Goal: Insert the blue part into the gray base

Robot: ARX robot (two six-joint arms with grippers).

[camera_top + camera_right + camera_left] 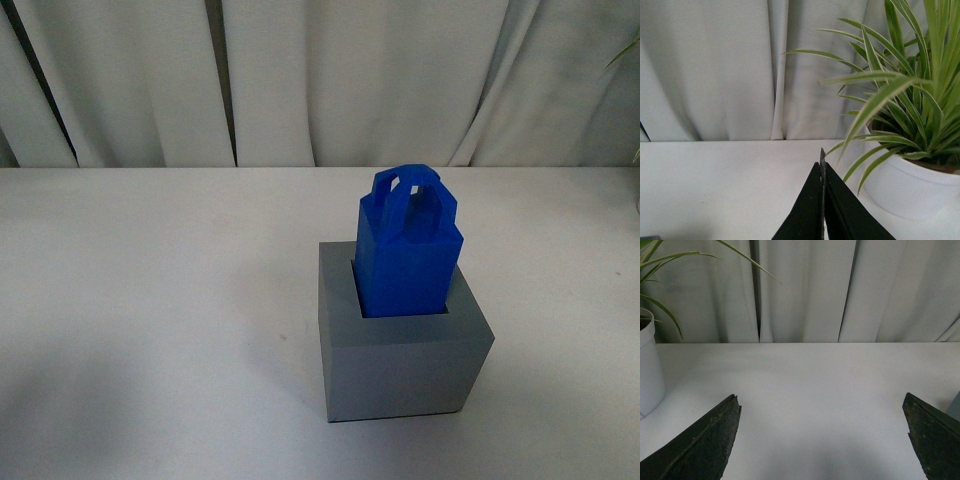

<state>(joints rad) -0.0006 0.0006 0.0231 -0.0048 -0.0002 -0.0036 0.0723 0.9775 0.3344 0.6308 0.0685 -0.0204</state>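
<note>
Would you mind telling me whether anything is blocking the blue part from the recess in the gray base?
Nothing visible does. The blue part already stands in the recess of the gray base, with its handle end sticking up above the rim.

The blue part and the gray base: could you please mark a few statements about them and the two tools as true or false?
The blue part stands in the recess of the gray base. True.
A tool grips the blue part. False: the front view shows no tool near it.
The left tool is shut. False: its fingers stand wide apart.
The right tool is shut on nothing. True.
</note>
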